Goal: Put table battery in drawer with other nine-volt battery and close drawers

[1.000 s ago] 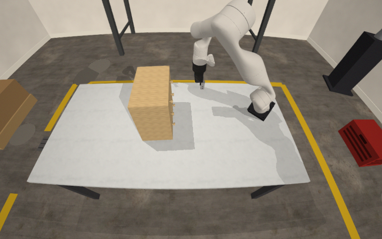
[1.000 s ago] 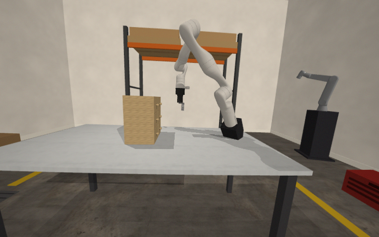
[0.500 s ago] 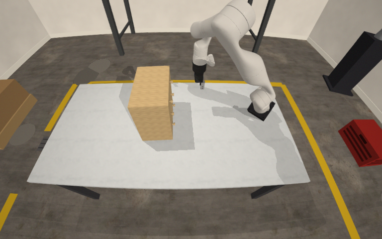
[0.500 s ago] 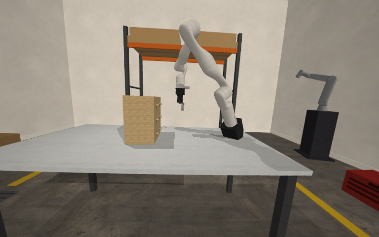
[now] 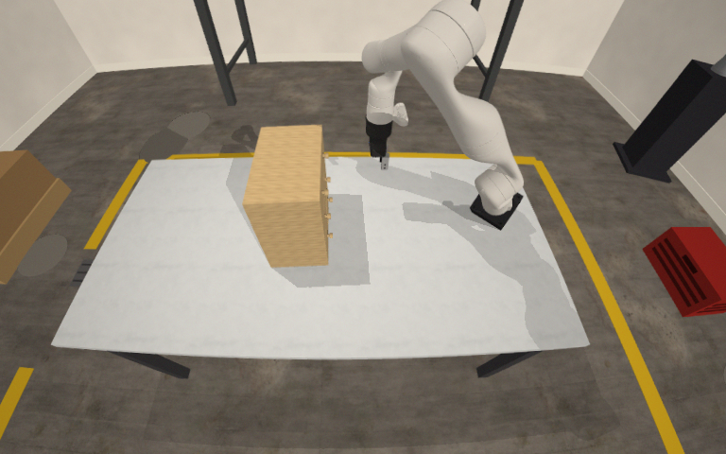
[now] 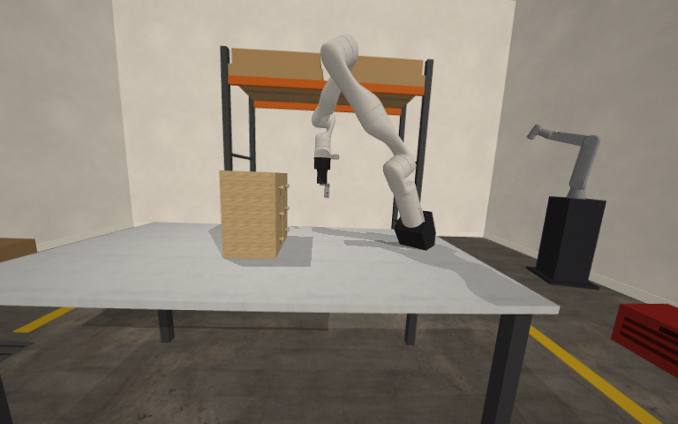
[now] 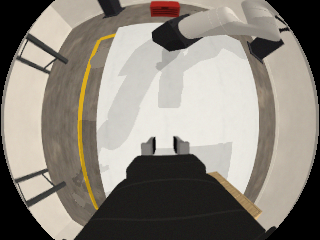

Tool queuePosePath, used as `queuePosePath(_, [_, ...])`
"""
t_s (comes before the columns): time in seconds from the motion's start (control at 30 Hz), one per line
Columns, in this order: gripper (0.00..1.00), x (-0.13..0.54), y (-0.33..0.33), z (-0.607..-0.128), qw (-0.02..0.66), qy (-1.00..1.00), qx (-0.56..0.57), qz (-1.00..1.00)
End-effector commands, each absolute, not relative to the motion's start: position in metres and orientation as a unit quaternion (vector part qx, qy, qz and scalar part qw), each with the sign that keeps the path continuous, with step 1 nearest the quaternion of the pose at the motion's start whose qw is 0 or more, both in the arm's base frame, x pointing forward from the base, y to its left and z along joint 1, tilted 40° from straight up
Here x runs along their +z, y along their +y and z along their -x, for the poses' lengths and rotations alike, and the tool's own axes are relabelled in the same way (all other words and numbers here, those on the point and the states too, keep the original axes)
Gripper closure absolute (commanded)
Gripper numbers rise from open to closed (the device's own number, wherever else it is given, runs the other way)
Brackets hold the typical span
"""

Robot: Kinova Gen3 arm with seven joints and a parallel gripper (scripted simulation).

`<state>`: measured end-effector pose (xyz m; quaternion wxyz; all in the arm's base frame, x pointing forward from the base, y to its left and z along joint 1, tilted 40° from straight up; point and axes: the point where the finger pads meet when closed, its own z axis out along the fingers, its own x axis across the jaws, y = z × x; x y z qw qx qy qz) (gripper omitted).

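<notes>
The wooden chest (image 5: 288, 192) stands on the white table left of centre, and it also shows in the exterior view (image 6: 252, 215). Its knobbed drawer fronts (image 5: 327, 198) face right and all look pushed in flush. My gripper (image 5: 384, 165) (image 6: 326, 191) hangs in the air to the right of the chest's far end, about level with its top, pointing down. Its two pale fingertips stand apart, and I see only the table between them. No nine-volt battery shows in any view. A corner of the chest (image 7: 236, 196) shows in the wrist view.
The arm's black base (image 5: 496, 208) sits at the table's far right. A red crate (image 5: 690, 270) lies on the floor to the right, a cardboard box (image 5: 21, 208) to the left. A shelf rack (image 6: 325, 79) stands behind the table.
</notes>
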<state>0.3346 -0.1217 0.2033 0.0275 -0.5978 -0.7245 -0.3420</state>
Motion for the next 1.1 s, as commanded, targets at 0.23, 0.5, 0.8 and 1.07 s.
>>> queuePosePath(0.23, [0.33,0.2036,-0.1223,-0.3347,0.027,-0.724,-0.342,0.598])
queuePosePath(0.5, [0.33,0.2036,-0.1223,-0.3347,0.027,-0.724,-0.342,0.598])
queuePosePath(0.8, [0.33,0.2036,-0.1223,-0.3347,0.027,-0.724,-0.342,0.598])
queuePosePath(1.07, [0.0,0.2036,-0.1223,-0.3347,0.027,-0.724,-0.342,0.598])
